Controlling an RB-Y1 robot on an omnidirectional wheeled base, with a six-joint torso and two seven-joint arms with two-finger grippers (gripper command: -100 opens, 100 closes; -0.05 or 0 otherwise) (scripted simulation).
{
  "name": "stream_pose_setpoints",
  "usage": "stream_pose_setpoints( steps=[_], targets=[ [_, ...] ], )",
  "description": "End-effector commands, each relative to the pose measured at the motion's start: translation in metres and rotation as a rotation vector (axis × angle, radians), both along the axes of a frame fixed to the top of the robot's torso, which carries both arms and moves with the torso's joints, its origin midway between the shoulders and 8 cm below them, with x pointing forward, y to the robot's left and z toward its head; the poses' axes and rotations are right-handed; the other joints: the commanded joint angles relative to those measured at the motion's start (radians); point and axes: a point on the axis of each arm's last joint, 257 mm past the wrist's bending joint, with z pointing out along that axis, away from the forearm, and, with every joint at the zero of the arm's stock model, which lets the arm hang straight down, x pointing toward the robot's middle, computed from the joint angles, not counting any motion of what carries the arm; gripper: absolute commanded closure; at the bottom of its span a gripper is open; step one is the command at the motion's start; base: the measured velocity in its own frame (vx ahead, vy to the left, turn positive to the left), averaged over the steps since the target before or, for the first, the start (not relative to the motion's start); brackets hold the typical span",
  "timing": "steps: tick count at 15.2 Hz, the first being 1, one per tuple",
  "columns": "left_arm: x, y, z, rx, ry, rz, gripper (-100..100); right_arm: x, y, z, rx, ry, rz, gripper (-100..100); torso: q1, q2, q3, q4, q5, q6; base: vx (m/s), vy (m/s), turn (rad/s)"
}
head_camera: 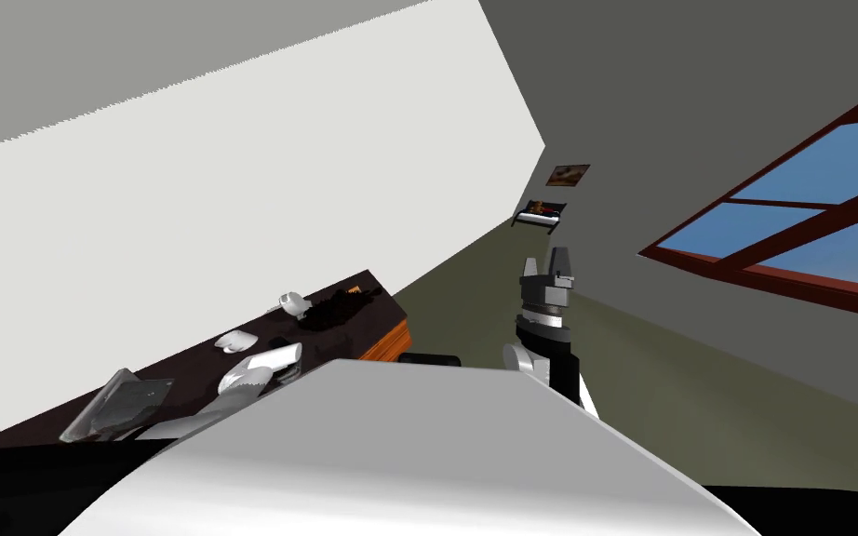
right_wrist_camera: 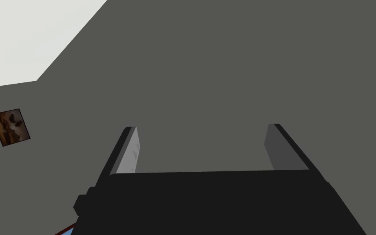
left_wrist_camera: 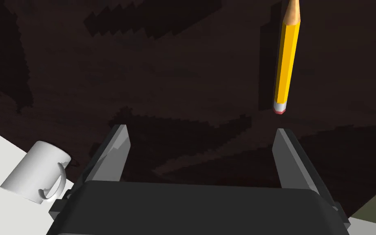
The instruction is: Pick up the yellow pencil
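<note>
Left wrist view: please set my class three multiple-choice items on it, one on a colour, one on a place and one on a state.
1. The mug is:
A red
B yellow
C white

2. The pencil lies:
A in the mug
B on the dark desk, beyond the fingers of the left gripper
C clamped between the fingers

3. The left gripper is:
A open and empty
B shut on the pencil
C shut on the mug

Answers:
1 C: the mug is drawn plain white.
2 B: the pencil's eraser end rests on the desk just past one fingertip.
3 A: the fingers stand wide apart with nothing between them.
</note>
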Motion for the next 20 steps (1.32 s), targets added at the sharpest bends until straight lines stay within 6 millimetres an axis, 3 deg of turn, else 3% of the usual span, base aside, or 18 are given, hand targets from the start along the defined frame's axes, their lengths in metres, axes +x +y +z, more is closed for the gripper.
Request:
stream_pose_setpoints(
  steps=[1, 10, 11, 16, 17, 18, 20],
  targets=[
    [-0.02, -0.002, -0.004, -0.029, 0.04, 0.058, -100, 0.0, 0.0, 0.0, 0.0, 0.0, 0.0, 0, 0.0, 0.0, 0.0, 0.0, 0.0, 0.0, 0.066, -0.057, -0.027],
    [-0.066, -0.014, -0.01, -0.105, 0.133, 0.203, -100, 0.0, 0.0, 0.0, 0.0, 0.0, 0.0, 0, 0.0, 0.001, 0.001, 0.0, 0.0, 0.0, 0.061, -0.047, -0.022],
    [-0.06, -0.012, -0.009, -0.095, 0.121, 0.184, -100, 0.0, 0.0, 0.0, 0.0, 0.0, 0.0, 0, 0.0, 0.002, 0.001, 0.0, 0.0, 0.0, 0.025, -0.022, -0.005],
    [-0.072, -0.033, -0.035, -0.101, 0.122, 0.173, -100, 0.0, 0.0, 0.0, 0.0, 0.0, 0.0, 0, 0.007, 0.004, 0.002, 0.001, 0.002, 0.0, 0.018, 0.041, 0.017],
    [-0.071, -0.028, -0.029, -0.1, 0.123, 0.176, -100, 0.0, 0.0, 0.0, 0.0, 0.0, 0.0, 0, 0.005, 0.006, 0.003, 0.001, 0.001, 0.0, -0.01, 0.0, -0.018],
    [-0.071, -0.029, -0.029, -0.1, 0.122, 0.175, 100, 0.0, 0.0, 0.0, 0.0, 0.0, 0.0, 0, 0.004, 0.006, 0.004, 0.001, 0.001, 0.0, 0.0, 0.0, 0.0],
    [-0.071, -0.029, -0.029, -0.1, 0.122, 0.176, 100, 0.0, 0.0, 0.0, 0.0, 0.0, 0.0, 0, 0.004, 0.006, 0.003, 0.001, 0.001, 0.0, 0.0, 0.0, 0.0]
  ],
)
